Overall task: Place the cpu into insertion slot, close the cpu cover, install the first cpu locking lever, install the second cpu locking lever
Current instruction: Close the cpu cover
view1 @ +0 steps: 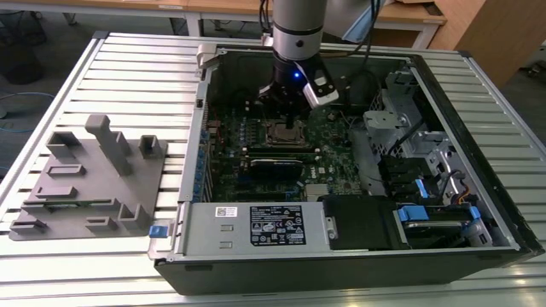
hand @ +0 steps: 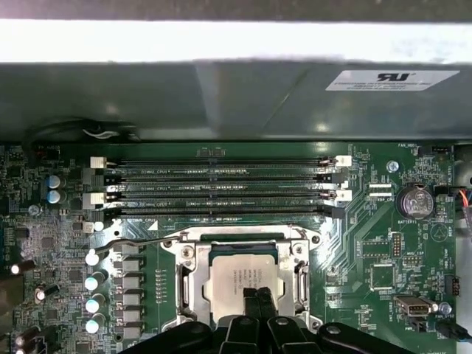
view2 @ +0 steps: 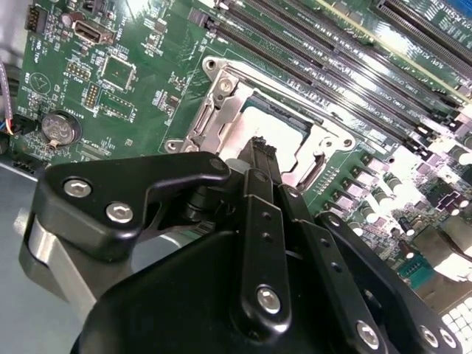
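Cpu [hand: 240, 271] flat in slot [view1: 275, 135], silver top up, mid-board, just beside four long memory slots [hand: 221, 184]. Cover [hand: 193, 284] down around it, cpu top showing through the cut-out, no pin field on view. Thin wire lever [hand: 140, 240] running off one cover corner on the memory-slot side. Latched or free: cannot tell.

Gripper [hand: 258, 295] [view2: 258, 151] right over the cpu in both wrist views. Jaws together, nothing between them, tip at one edge of the cpu top. Touching or hovering: cannot tell. Arm [view1: 297, 32] straight down into the open case [view1: 341, 268] in the exterior view.

Further out: green board [hand: 369, 243], coin cell [hand: 415, 200] apart from the slot, black card [view1: 275, 167] near the slot. Case lying on slatted tabletop [view1: 85, 70]. Grey fixture block [view1: 85, 185] close beside the case, at the exterior view's left.

Judging from this: placement done, cover step at or near its end, lever steps not shown done. Reckon closed jaws to be serving as a pusher here, not a grasp. Any further move likely to call for a clean vertical line onto cover or lever, no sideways drag across the cpu, and a close watch on the wire's hooked end.
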Controlling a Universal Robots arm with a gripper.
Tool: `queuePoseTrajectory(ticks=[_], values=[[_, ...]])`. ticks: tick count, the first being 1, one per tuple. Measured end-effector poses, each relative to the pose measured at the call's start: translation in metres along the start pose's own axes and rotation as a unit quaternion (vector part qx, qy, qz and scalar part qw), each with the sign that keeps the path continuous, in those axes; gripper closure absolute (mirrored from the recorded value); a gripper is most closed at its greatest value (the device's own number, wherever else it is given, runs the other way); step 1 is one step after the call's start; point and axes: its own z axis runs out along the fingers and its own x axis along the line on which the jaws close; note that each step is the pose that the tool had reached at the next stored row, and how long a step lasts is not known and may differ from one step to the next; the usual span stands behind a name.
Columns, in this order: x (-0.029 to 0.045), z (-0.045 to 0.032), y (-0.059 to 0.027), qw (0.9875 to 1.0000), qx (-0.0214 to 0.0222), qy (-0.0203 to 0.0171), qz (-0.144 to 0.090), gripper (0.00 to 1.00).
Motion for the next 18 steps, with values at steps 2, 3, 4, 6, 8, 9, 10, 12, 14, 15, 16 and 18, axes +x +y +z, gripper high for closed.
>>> queuePoseTrajectory(ticks=[2, 3, 4, 6, 8, 9, 10, 12, 14, 15, 16, 18], values=[[0.0007, 0.0005, 0.0, 1.0, 0.0005, -0.0001, 0.003, 0.89], [0.0013, 0.0008, 0.0, 1.0, 0.0007, -0.0001, 0.005, 0.89], [0.0019, 0.0009, -0.0001, 1.0, 0.0009, -0.0001, 0.007, 0.89], [0.0031, 0.0012, -0.0001, 1.0, 0.001, -0.0001, 0.008, 0.89], [0.0043, 0.0016, -0.0001, 1.0, 0.001, -0.0001, 0.008, 0.89], [0.0049, 0.0017, -0.0002, 1.0, 0.001, -0.0001, 0.009, 0.89], [0.0052, 0.0018, -0.0002, 1.0, 0.001, -0.0001, 0.009, 0.89], [0.0052, 0.002, -0.0002, 1.0, 0.0011, -0.0001, 0.009, 0.89], [0.0052, 0.0023, -0.0002, 1.0, 0.001, -0.0001, 0.009, 0.89], [0.0052, 0.0023, -0.0002, 1.0, 0.0011, -0.0001, 0.009, 0.89], [0.0052, 0.0024, -0.0002, 1.0, 0.001, -0.0001, 0.009, 0.89], [0.0052, 0.0024, -0.0002, 1.0, 0.001, -0.0001, 0.009, 0.89]])
